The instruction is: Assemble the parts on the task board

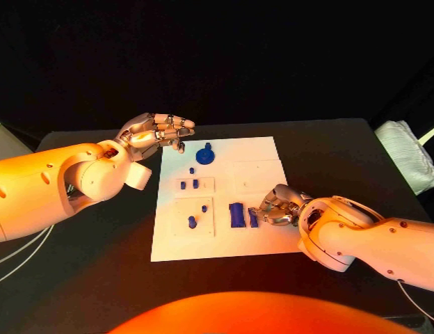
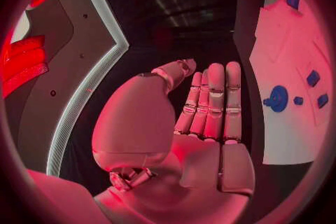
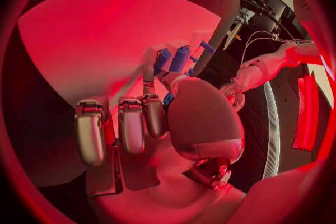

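Right hand (image 1: 277, 207) hovers over the task board (image 1: 257, 149) near its front edge, fingers around a blue part (image 1: 238, 214); grip uncertain. Left hand (image 1: 157, 132) hovers empty, fingers together, at the far-left corner. Several parts still loose; assembly looks early.

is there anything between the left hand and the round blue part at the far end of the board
Nothing visible. The left hand is raised with fingers together, holding nothing, at the board's far left corner, and the round blue part lies just beside it on bare white task board. The right hand is at the near parts.
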`<state>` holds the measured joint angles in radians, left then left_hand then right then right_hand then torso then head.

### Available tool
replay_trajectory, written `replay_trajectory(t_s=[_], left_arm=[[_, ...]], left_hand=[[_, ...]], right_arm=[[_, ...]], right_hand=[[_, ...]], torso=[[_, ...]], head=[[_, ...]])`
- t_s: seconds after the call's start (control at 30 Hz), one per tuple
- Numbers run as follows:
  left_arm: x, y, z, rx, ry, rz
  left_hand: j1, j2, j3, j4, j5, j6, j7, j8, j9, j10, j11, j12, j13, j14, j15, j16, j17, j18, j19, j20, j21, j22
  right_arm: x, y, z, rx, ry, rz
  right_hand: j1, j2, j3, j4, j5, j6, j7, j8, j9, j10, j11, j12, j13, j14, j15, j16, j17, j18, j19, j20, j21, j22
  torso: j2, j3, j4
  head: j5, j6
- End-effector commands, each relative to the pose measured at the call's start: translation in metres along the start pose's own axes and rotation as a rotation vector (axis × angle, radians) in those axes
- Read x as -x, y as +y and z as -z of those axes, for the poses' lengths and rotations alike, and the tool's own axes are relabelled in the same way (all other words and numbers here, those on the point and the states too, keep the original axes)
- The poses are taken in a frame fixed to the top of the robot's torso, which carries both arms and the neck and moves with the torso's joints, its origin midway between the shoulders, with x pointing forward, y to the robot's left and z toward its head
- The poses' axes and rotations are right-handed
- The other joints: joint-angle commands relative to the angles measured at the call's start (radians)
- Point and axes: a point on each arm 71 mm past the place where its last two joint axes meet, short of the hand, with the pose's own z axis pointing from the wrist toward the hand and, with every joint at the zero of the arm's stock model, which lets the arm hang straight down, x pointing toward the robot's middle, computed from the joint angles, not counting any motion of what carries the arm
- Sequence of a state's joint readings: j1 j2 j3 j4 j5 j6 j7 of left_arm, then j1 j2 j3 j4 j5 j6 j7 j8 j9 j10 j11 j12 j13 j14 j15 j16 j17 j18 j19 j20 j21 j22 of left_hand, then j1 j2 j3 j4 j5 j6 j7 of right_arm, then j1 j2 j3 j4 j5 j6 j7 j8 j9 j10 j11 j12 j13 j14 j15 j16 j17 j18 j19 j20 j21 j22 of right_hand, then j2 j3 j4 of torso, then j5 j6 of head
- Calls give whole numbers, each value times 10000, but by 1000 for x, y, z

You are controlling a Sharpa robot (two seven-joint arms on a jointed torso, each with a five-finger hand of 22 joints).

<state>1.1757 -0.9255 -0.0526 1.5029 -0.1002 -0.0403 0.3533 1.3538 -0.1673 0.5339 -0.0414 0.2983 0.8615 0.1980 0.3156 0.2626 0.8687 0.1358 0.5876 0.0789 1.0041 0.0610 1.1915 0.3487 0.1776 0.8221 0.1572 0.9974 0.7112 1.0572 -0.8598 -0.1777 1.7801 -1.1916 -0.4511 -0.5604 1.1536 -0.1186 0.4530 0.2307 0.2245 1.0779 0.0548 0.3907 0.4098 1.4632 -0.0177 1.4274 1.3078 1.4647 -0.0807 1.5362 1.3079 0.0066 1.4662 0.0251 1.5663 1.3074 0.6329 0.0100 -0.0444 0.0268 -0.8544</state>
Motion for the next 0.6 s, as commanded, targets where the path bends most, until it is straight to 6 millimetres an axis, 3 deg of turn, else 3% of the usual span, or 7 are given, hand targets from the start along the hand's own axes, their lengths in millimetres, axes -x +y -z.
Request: replay_trajectory(t_s=[0.03, 0.27, 0.37, 0.5, 0.53, 0.6], left_arm=[[-2, -1, -1, -53, 187, 49], [-2, -1, -1, -41, 186, 48], [-2, -1, -1, -39, 188, 48], [-2, -1, 0, -33, 180, 46], [-2, -1, 0, -32, 177, 45], [-1, -1, 0, -31, 170, 43]], left_hand=[[54, 54, 2, -43, 53, -58, 4, 66, 12, -46, -2, 55, -15, -69, -2, -51, -9, 65, 53, -1, -11, 11], [37, 62, 4, -33, 54, -64, 6, 64, 11, -50, 0, 55, -17, -67, 1, -53, -10, 64, 49, 1, -9, 13], [37, 62, 4, -33, 54, -64, 6, 64, 11, -50, 0, 55, -17, -67, 1, -53, -10, 64, 49, 1, -9, 13], [37, 62, 4, -33, 54, -64, 6, 64, 11, -50, 0, 55, -17, -67, 1, -53, -10, 64, 49, 1, -9, 13], [37, 62, 4, -33, 54, -64, 6, 64, 11, -50, 0, 55, -17, -67, 1, -53, -10, 64, 49, 1, -9, 13], [37, 62, 4, -33, 54, -64, 6, 64, 11, -50, 0, 55, -17, -67, 1, -53, -10, 64, 49, 1, -9, 13]], right_arm=[[-1, 2, 0, 154, -2, 159], [-1, 2, 1, 241, 70, 154], [-2, 1, 2, 276, 203, 155], [-1, -2, 4, 305, 398, 177], [-1, -3, 4, 308, 413, 173], [0, -5, 4, 316, 408, 151]], right_hand=[[-11, -73, 58, -1, -20, -28, -33, 12, 21, 601, -60, 54, 1855, 930, -58, 46, 1985, -64, 1043, -39, 34, 2632], [-442, -368, 30, 114, -56, -13, -8, 41, 38, 603, -35, 40, 1860, 931, -35, 47, 1988, -63, 1042, -24, 27, 2630], [-619, -630, -93, 125, -69, -7, -2, 59, 50, 603, -27, 31, 1863, 928, -28, 41, 1976, -59, 1038, -17, 11, 2625], [-814, -966, -413, 149, -988, -24, 21, 73, 62, 587, -5, -18, 1855, 918, -9, 18, 1933, -45, 1022, -1, -62, 2606], [-880, -990, -573, 223, -1357, -27, 20, 77, 64, 583, -4, -32, 1853, 918, -6, 17, 1932, -40, 1016, 4, -89, 2599], [-973, -999, -858, 364, -1581, -32, 16, 86, 68, 580, -5, -41, 1855, 917, -8, 14, 1928, -41, 1017, 5, -84, 2601]], torso=[[6, 2, 7], [-8, 0, 2], [-10, 2, 2], [-6, 8, 0], [-5, 7, -3], [-6, 8, -12]], head=[[2, -9], [14, -23], [25, -23], [35, -19], [38, -17], [46, 5]])
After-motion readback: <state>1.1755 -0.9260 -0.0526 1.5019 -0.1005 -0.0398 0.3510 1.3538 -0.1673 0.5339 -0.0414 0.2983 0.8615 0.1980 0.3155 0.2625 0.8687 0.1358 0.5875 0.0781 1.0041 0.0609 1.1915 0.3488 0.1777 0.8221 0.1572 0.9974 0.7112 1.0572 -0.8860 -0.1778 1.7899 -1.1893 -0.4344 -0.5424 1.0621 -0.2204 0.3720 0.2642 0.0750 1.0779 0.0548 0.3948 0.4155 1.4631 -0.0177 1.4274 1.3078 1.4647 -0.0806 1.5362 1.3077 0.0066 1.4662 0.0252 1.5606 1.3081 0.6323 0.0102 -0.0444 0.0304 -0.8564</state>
